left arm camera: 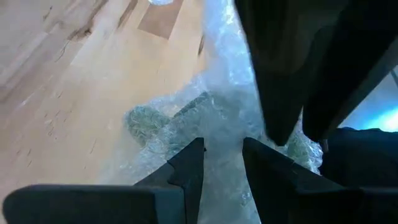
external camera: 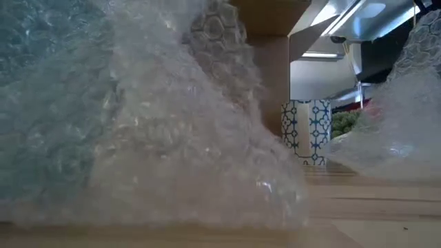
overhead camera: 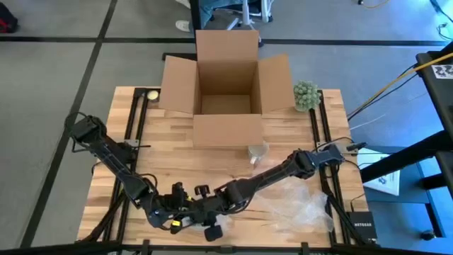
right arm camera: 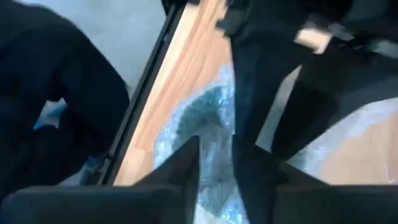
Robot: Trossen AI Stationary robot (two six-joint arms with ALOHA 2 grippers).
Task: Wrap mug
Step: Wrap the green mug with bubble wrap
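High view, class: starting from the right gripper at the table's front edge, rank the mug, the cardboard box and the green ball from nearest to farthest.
Measured from the right gripper:
1. Mug, mid-table, just in front of the box.
2. Cardboard box, open, at the table's back centre.
3. Green ball, back right, beside the box's right flap.

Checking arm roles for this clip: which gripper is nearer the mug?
Right, narrowly. The mug stands in front of the cardboard box; both the right gripper and left gripper are down at the bubble wrap, far from it.
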